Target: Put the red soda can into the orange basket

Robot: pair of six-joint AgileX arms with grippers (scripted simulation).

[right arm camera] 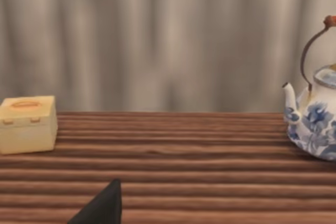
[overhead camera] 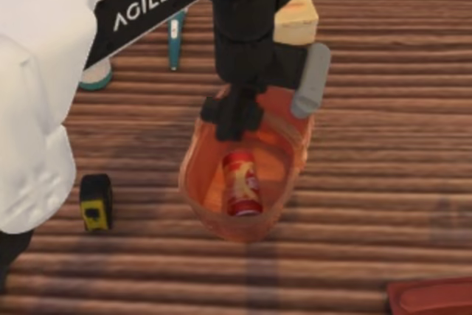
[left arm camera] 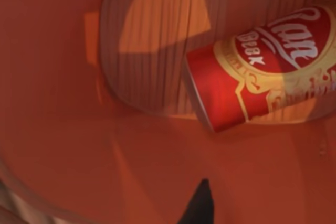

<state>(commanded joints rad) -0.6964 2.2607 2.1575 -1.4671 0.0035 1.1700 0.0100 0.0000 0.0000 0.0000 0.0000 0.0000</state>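
Observation:
The red soda can lies on its side on the floor of the orange basket, near the basket's front end. My left gripper hangs over the basket's far end, just behind the can, open and holding nothing. In the left wrist view the can lies free against the basket's inner wall, apart from the one dark fingertip that shows. My grey wrist camera sticks out beside the arm. My right arm is out of the top view; its wrist view shows one fingertip over bare table.
A cream box stands behind the basket. A teal tool and a teal-based bottle sit at the back left. A yellow tape measure lies left of the basket, a dark-red tray at the front right. A blue-and-white teapot shows in the right wrist view.

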